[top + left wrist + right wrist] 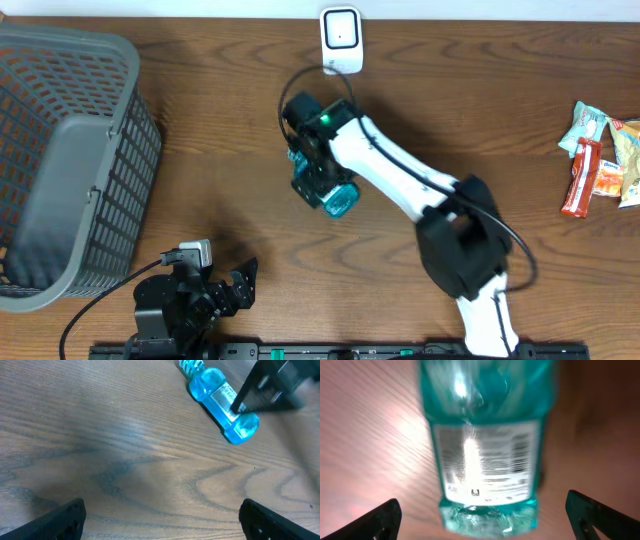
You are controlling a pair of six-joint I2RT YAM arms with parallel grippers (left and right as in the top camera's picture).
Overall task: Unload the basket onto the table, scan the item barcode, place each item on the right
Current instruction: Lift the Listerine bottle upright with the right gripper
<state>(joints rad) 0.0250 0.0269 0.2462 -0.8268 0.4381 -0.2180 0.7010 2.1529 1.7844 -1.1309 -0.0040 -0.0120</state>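
- Closing the right claw on the translucent blue plastic bottle is the step in hand, as I judge it. The jaws stand wide and released, one finger on each side of the bottle, and in the right wrist view neither seems to touch it.
- The bottle lies on its side on the brown wooden counter, about the middle and somewhat toward the far edge. Its white printed label faces up.
- Grip the clear body by its flanks so that no finger covers the label. The print is blurred, yet bars seem to run across it, and that is likely the code.
- Centre the jaws before squeezing. The bottle looks smooth and rounded, so an off-centre pinch could roll it or squirt it away.
- Lift it clear of the counter and carry it to the white scanner at the middle of the far edge. Then turn the label to face the scanner's window.
- The left claw hangs released and empty by the near edge, toward the left corner, and need not move.
- Keep the carry away from the grey plastic mesh basket at the left edge.
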